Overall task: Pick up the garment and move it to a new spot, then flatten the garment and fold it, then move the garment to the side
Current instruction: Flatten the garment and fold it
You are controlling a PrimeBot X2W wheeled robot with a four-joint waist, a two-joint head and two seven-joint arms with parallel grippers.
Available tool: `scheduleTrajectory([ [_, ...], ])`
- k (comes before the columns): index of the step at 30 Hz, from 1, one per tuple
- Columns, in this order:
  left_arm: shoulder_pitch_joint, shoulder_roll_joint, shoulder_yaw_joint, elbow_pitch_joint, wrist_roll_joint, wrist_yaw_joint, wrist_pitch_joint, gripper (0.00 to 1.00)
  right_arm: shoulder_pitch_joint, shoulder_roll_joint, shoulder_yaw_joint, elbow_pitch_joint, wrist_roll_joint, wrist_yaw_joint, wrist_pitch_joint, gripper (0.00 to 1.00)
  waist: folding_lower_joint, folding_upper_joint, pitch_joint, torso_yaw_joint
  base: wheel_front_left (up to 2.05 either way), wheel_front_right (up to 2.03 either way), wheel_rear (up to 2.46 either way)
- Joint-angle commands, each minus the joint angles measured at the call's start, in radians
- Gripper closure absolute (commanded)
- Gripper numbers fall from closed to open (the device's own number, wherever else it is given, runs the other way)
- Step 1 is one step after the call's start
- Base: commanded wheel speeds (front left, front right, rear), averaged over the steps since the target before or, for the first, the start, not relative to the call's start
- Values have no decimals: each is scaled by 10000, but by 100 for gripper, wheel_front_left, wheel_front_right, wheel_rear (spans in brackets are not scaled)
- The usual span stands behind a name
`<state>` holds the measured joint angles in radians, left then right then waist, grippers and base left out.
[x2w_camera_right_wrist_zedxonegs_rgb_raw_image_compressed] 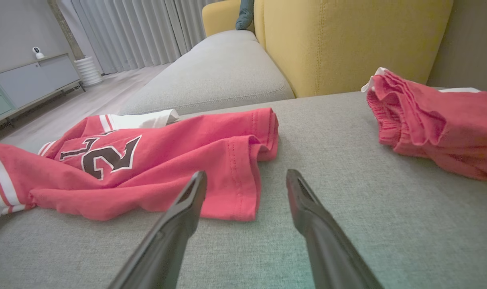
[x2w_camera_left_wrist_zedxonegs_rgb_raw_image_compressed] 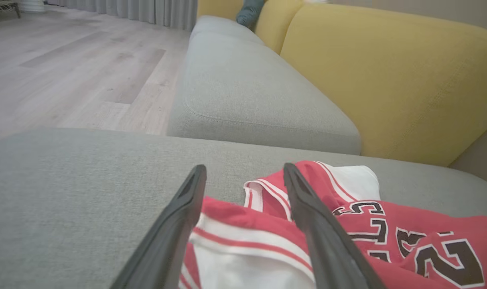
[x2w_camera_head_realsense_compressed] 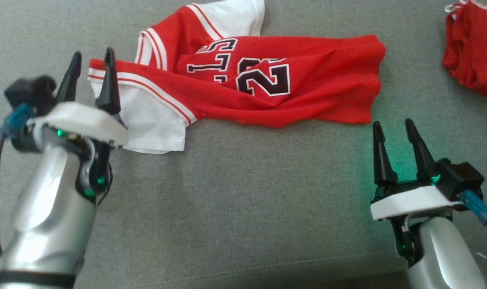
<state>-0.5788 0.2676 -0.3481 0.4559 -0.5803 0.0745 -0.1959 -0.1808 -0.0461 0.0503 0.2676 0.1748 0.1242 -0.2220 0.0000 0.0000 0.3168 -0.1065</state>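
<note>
Jaws of both grippers stand released, each pair of long dark fingers spread wide with nothing between them. Left gripper (x2w_camera_head_realsense_compressed: 93, 56), at the left of the head view, points its fingers at the striped sleeve end of the red-and-white knit jersey with black numerals (x2w_camera_head_realsense_compressed: 327, 92). In the left wrist view the fingers straddle the white sleeve panel, and whether the tips touch cloth cannot be told. Right gripper (x2w_camera_head_realsense_compressed: 393, 124), at the lower right of the head view, sits apart from the jersey, just below its plain red hem corner, over the bare grey woven sofa seat (x2w_camera_head_realsense_compressed: 235, 192). The jersey lies across the upper centre of the frame, long axis left to right. It is bunched into diagonal creases, so the numerals are partly swallowed and one white sleeve turns out at the top; it rests on the seat, neither lifted nor flat. A second crumpled red cloth bundle (x2w_camera_head_realsense_compressed: 474, 52) lies well apart at the upper right edge, near the mustard-yellow upholstered backrest (x2w_camera_right_wrist_zedxonegs_rgb_raw_image_compressed: 348, 40). Placement reads as preparatory: one gripper at each end of the garment suits a two-point pinch to draw the creases out. The flattening step therefore appears to be in hand, with folding and the sideways move not yet done. Soft knit will likely drag and re-wrinkle unless both ends are drawn evenly.
</note>
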Motion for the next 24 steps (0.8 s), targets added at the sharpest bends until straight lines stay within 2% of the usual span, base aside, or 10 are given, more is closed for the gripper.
scheduleTrajectory([
  [1,192,282,434,-375,1,-6,-218,0,-177,-41,119,-259,-55,65,-158,0,0,0,-100,88,0,0,0],
  [13,2890,-372,927,-2361,290,444,-652,0,41,-41,-514,-93,-297,65,-83,0,0,0,-777,705,0,0,0],
  [24,4409,-1100,1128,-3238,885,454,-657,0,209,-41,-792,51,-506,65,44,0,0,0,-1505,997,0,0,0],
])
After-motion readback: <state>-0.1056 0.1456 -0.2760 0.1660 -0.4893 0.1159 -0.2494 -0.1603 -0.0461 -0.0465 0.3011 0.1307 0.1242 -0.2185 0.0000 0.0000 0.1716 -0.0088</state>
